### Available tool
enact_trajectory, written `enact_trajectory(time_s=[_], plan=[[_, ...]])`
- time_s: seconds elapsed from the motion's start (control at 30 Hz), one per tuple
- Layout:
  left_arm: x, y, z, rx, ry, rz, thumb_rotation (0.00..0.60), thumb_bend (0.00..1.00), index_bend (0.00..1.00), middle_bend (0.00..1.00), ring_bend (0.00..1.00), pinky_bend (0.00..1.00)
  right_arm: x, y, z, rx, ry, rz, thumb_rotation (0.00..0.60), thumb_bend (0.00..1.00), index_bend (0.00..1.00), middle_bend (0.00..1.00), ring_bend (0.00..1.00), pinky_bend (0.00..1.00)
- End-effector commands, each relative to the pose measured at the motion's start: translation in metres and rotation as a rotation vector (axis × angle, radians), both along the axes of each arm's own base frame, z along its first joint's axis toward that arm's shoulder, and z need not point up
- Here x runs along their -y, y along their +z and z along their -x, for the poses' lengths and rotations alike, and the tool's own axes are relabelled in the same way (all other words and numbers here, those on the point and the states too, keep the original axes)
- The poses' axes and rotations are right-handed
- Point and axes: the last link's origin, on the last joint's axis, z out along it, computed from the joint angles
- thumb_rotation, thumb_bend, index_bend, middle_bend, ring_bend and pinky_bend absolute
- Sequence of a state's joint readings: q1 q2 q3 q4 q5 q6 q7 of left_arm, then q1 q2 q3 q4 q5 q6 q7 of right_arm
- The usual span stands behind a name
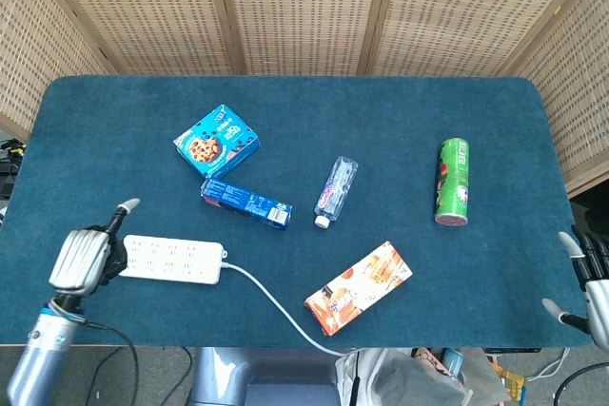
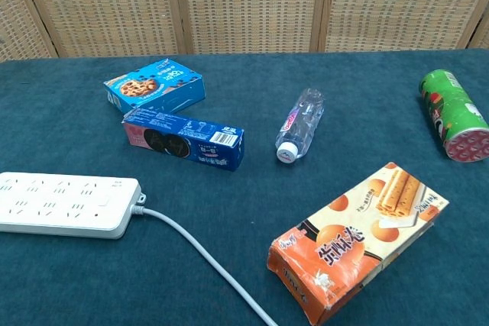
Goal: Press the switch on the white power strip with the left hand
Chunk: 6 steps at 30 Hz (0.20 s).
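Left hand (image 1: 84, 256) parked off the strip's 9 o'clock end, fingers curled in, holding nothing. White power strip (image 1: 171, 259) flat on the bench (image 1: 381, 121), near edge. Best bet: aim for the cord (image 1: 276, 306) end, poke straight down, light touch. Further out at 1 o'clock: cookie sleeve (image 1: 245, 203), blue box (image 1: 216, 140), bottle (image 1: 336, 190). Nothing blocking. Right hand (image 1: 590, 292) empty, fingers spread.

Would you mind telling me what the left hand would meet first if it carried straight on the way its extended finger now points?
The left hand sits at the left end of the white power strip, its finger aimed up and right. That line seems to pass beyond the strip over bare blue cloth; the cookie box lies roughly that way, though depth is unclear.
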<state>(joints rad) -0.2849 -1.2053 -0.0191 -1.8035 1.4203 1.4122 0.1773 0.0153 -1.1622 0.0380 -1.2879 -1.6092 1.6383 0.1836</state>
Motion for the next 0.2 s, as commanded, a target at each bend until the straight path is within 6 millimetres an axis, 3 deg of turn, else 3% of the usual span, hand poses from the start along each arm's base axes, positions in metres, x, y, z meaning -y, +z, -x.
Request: enact_trajectory(time_s=[0.03,0.2], plan=[[0.031,0.029,0.034,-0.087,0.089,-0.088,0.600,0.00,0.00,0.00,0.00,0.00,-0.001,0.001,0.000,0.003,0.001,0.002,0.600,0.00,0.00,0.00,0.00,0.00],[0.038,0.033,0.049,-0.110,0.093,-0.109,0.600,0.00,0.00,0.00,0.00,0.00,-0.003,0.002,0.001,0.000,0.003,0.011,0.600,0.00,0.00,0.00,0.00,0.00]])
